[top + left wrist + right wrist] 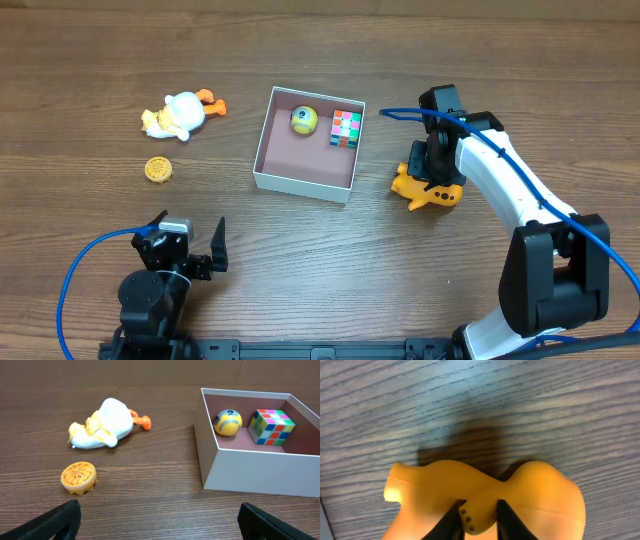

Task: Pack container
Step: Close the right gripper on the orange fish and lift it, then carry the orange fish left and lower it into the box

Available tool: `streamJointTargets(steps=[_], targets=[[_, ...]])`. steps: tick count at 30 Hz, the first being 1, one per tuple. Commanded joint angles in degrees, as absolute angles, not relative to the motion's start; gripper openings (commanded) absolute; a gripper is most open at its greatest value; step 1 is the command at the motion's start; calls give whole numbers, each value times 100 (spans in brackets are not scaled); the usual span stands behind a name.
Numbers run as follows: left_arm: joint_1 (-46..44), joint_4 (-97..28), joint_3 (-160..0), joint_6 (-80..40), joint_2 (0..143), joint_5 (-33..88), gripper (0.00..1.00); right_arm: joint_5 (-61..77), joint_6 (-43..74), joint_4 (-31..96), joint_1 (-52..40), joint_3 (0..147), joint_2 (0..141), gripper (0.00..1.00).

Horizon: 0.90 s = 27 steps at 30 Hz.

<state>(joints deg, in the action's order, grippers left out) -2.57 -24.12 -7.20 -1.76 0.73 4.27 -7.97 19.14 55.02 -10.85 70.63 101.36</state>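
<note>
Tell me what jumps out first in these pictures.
The white container sits mid-scene, with a yellow ball and a colour cube along its far wall. Just right of it, the right gripper is pinched on an orange toy. To the container's left lie a plush duck and an orange disc, with the left gripper open nearer the front.

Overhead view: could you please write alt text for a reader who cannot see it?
A white-walled container sits mid-table holding a yellow ball and a colour cube. Right of it the right pincer grips an orange toy; left of it lie a plush duck and an orange disc. The left pincer is open.
</note>
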Motion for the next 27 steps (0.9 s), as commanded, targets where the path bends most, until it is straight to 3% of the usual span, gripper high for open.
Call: streamJointTargets(steps=[1, 6, 27], targets=[[-222, -2390, -694, -257, 23, 408, 100, -899, 1900, 5437, -1031, 6960, 10036, 15], [-222, -2390, -694, -257, 23, 408, 100, -899, 1852, 5358, -1031, 6969, 10036, 4], [-222, -2390, -694, -257, 23, 408, 100, -897, 1466, 6292, -1037, 8993, 10029, 4]])
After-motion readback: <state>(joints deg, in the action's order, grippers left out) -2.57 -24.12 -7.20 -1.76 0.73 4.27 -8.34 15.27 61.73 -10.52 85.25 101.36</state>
